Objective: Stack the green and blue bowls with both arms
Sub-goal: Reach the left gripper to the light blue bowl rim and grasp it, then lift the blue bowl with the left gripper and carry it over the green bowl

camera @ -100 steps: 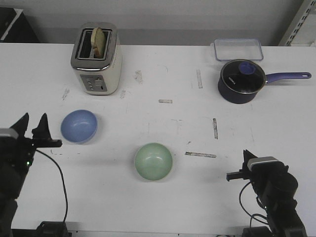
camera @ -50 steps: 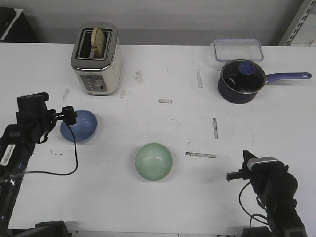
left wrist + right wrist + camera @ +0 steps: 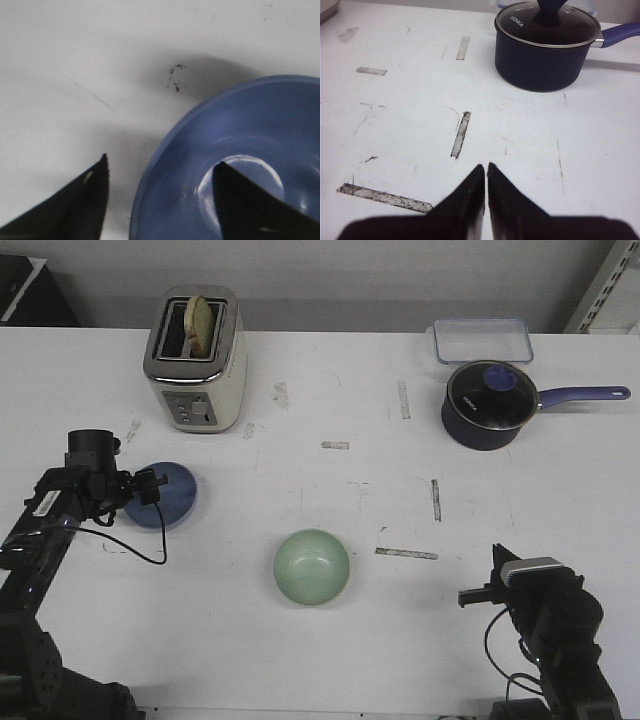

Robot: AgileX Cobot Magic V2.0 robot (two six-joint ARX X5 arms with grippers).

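Straddling the blue bowl's (image 3: 235, 165) rim near the table's (image 3: 330, 640) left edge, left gripper (image 3: 162, 172) is open, holding nothing. Risk: thin rim pinch tips the bowl. Green bowl (image 3: 311, 566) sits centre-front; right gripper (image 3: 485, 172) closed, empty.

Bowl (image 3: 311, 566) sits right of, nearer than other bowl (image 3: 168, 494) (toaster (image 3: 194, 361) behind).
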